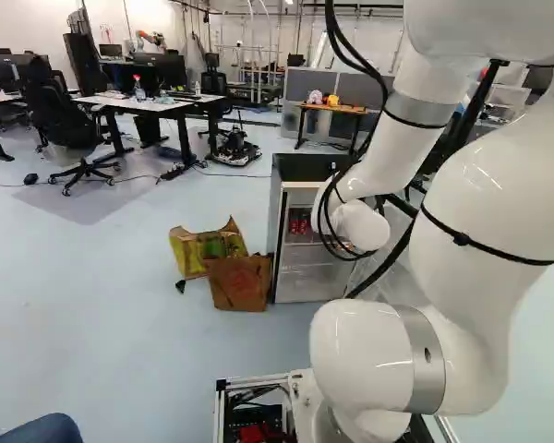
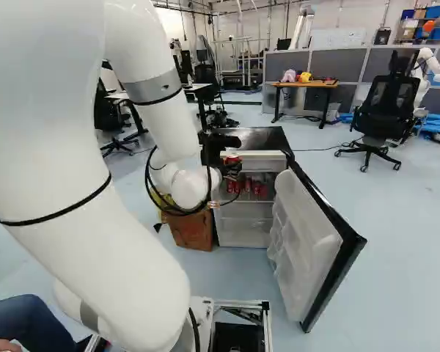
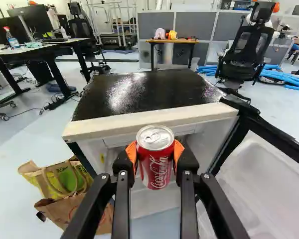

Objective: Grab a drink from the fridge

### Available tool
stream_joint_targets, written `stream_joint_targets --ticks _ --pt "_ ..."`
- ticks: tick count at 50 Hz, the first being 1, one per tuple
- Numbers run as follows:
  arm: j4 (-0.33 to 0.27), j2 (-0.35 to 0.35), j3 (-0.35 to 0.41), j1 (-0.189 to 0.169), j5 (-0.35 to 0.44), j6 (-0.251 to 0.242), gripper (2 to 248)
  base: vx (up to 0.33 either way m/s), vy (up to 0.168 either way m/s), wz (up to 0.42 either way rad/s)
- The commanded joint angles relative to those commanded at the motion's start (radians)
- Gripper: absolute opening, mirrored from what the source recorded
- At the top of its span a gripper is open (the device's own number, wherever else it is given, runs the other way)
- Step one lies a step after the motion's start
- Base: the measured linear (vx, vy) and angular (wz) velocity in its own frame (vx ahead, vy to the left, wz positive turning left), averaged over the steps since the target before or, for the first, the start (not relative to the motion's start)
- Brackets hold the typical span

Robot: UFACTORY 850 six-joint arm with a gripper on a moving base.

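Observation:
In the right base view my gripper (image 2: 231,169) is in front of the fridge's upper part, with a red can (image 2: 233,158) at its fingers. The wrist view shows the gripper (image 3: 155,158) shut on the upright red can (image 3: 156,167), one orange pad on each side. Behind the can stands the open fridge (image 3: 152,117), its front edge and shelves partly hidden by can and fingers. More red cans (image 2: 257,188) stand on an upper shelf inside. The fridge door (image 2: 312,227) is swung wide open.
Beside the fridge, on the side away from its door, stand a yellow-green bag (image 1: 208,247) and a brown paper bag (image 1: 240,282). Beyond are a small wooden table (image 2: 305,84), an office chair (image 2: 381,110) and desks (image 1: 157,103). Another robot (image 2: 428,66) stands at the far right.

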Motion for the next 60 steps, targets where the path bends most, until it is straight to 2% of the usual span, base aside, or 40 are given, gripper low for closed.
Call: stream_joint_targets --ticks 60 --pt "0.000 0.045 -0.115 0.021 -0.165 0.000 93 0.000 0.000 0.000"
